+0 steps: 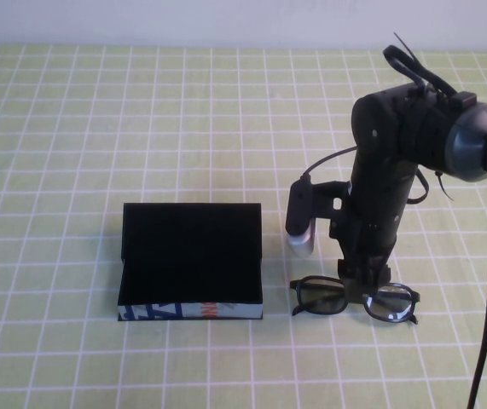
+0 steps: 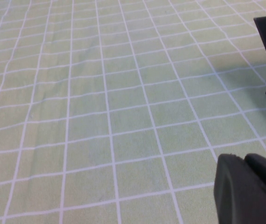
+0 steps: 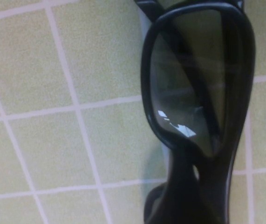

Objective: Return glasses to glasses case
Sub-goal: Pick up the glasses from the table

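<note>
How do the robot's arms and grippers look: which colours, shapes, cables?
The right arm, above the glasses, is matte black with rounded joint housings, one capped grey. Thin black cables loop beside it, and a black-and-silver camera sits on the wrist. The right gripper is black. Of the left gripper, over the tablecloth, only rounded black plastic shows.

Glossy black plastic glasses (image 3: 198,116) lie on a matt checked cloth (image 1: 55,128); the case (image 1: 192,256) looks matt.

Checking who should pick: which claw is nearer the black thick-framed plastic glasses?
Right. The right claw is down over the black thick-framed plastic glasses, at their bridge. The left claw hangs over bare tablecloth, glasses outside its view.
</note>
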